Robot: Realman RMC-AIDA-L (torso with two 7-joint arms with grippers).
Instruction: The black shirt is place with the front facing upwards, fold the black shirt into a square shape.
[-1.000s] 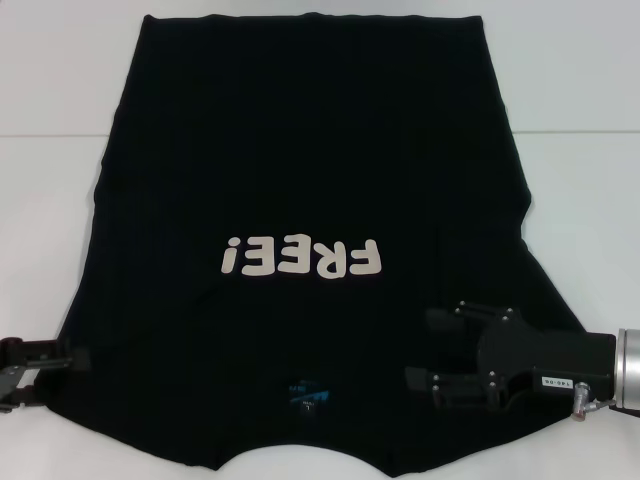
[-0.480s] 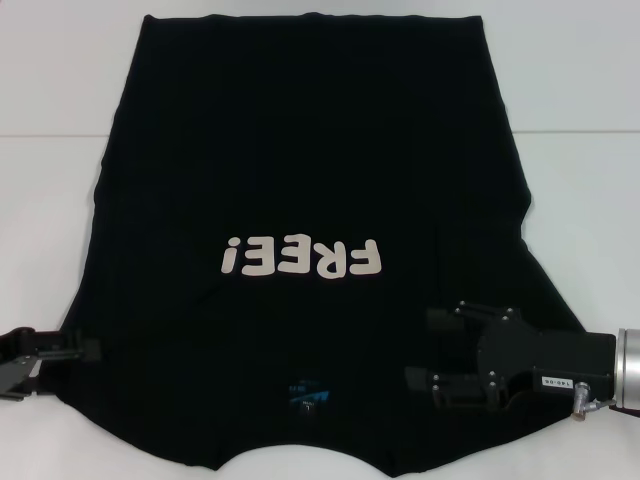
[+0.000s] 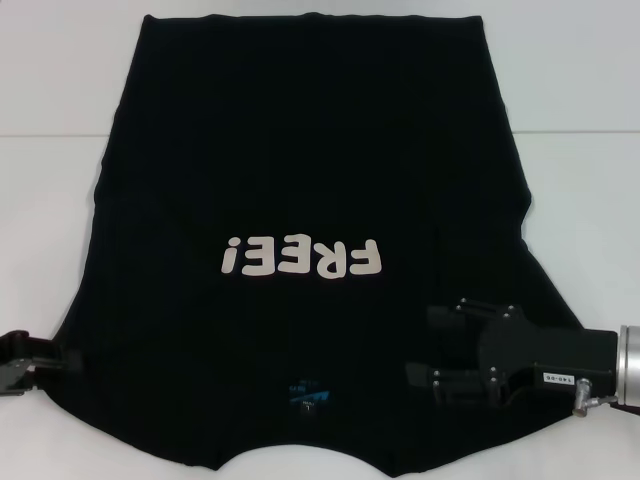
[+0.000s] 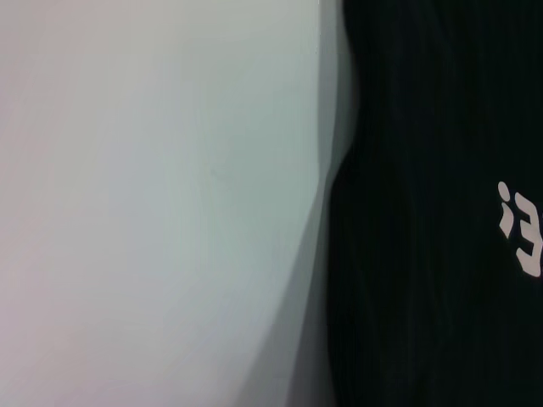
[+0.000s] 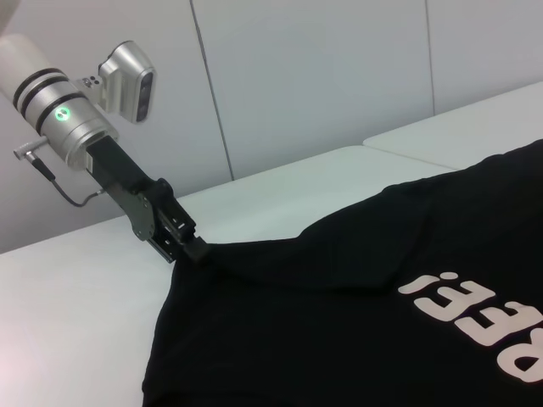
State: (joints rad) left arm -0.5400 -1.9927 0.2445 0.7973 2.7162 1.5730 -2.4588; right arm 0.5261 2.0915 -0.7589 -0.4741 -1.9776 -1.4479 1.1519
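The black shirt point(image 3: 300, 150) lies spread flat on the white table, front up, with its off-white "FREE!" lettering point(image 3: 300, 258) and its blue neck label point(image 3: 305, 396) toward me. My left gripper point(image 3: 55, 355) is at the shirt's left sleeve edge. In the right wrist view, the left gripper point(image 5: 188, 248) is closing on a raised peak of the cloth point(image 5: 339, 339). My right gripper point(image 3: 425, 348) hovers open over the shirt's right shoulder, fingers spread apart. The left wrist view holds only the shirt's edge point(image 4: 424, 254), part of its lettering and bare table.
The white table point(image 3: 580, 100) shows bare on both sides of the shirt and beyond its far hem. A seam in the tabletop point(image 3: 50, 135) runs across behind the shirt. A pale wall point(image 5: 322, 76) stands behind the table.
My left gripper slid right onto the sleeve edge, then drew back left at the cloth's edge. The right gripper has barely moved.
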